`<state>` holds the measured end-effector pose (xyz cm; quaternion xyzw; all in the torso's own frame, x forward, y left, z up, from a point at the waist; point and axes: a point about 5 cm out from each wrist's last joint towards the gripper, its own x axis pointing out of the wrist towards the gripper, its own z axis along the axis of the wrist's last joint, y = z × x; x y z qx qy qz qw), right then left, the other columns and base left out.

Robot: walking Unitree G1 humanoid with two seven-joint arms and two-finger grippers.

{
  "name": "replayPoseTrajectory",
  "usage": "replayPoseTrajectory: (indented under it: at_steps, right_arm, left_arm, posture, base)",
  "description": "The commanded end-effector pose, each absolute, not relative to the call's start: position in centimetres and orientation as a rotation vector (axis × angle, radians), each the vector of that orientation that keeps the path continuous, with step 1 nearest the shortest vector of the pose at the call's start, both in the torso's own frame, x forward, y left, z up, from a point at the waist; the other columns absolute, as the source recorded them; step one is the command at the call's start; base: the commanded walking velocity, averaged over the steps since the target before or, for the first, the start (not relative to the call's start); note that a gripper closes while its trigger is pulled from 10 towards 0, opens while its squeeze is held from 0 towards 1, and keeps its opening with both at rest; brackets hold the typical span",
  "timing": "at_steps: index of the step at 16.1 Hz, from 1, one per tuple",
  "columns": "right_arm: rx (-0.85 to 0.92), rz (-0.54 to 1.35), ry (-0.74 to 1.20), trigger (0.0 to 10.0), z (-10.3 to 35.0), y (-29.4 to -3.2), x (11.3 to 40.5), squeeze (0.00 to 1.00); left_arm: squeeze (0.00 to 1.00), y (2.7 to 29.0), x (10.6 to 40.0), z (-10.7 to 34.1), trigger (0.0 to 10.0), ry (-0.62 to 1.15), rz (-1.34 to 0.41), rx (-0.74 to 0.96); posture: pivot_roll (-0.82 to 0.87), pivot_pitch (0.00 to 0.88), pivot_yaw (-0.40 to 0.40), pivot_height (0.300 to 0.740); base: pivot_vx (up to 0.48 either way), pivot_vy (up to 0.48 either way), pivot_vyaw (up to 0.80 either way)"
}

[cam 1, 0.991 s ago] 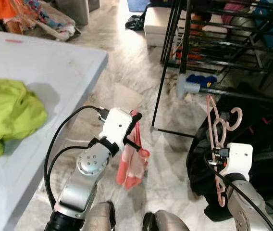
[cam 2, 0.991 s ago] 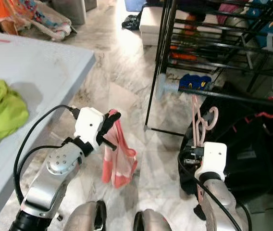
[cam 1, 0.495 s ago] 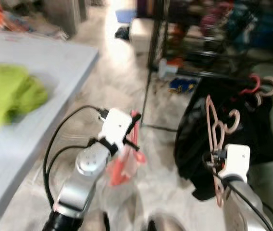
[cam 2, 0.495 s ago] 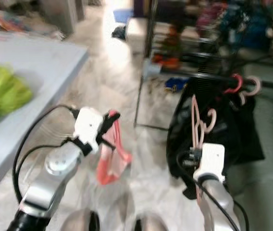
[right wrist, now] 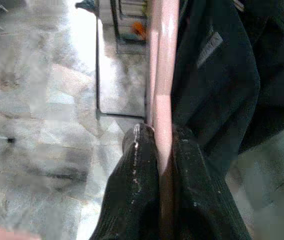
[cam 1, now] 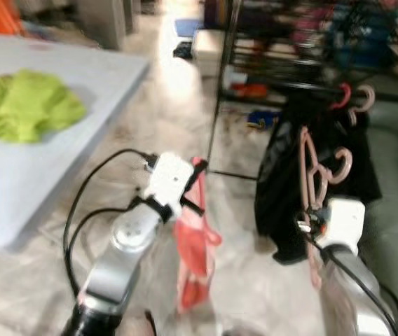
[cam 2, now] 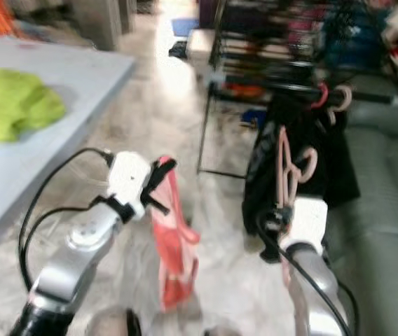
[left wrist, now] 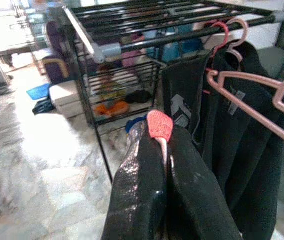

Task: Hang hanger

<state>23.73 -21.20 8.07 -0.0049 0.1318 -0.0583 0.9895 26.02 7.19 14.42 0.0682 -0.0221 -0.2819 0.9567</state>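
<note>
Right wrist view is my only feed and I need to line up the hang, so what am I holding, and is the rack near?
Observer: The right gripper is shut on a pale pink plastic hanger, held upright with its hook on top.
Operator: And the rack?
Observer: The black metal drying rack stands ahead; a black garment hangs from its bar on a red hanger hook, just behind your hanger.
Operator: What is the left arm doing?
Observer: The left gripper is shut on a red and white cloth that dangles toward the floor.
</note>
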Motion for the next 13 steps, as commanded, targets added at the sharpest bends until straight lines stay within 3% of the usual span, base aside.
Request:
replayPoseTrajectory:
  at_steps: [1,10,13]
  right_arm:
    - [-0.007,-0.140,0.289,10.0,7.6,-21.8,23.2,0.00]
    - [0.013,-0.124,0.268,10.0,7.9,-21.6,23.7,0.00]
    - [0.035,-0.132,0.260,10.0,8.2,-21.6,24.6,0.00]
  left_arm:
    - [0.00,6.6,25.9,14.8,10.0,-0.048,-0.615,0.107]
    - [0.00,6.2,25.4,14.8,10.0,-0.035,-0.680,0.096]
    - [0.00,8.0,27.3,15.5,10.0,-0.061,-0.658,0.195]
  posture:
    - [-0.01,0.086,-0.041,0.740]
    - [-0.02,0.091,-0.041,0.740]
    - [0.00,0.092,-0.023,0.740]
  base:
    - [0.000,0.000,-0.80]
    - [0.000,0.000,-0.80]
    - [0.000,0.000,-0.80]
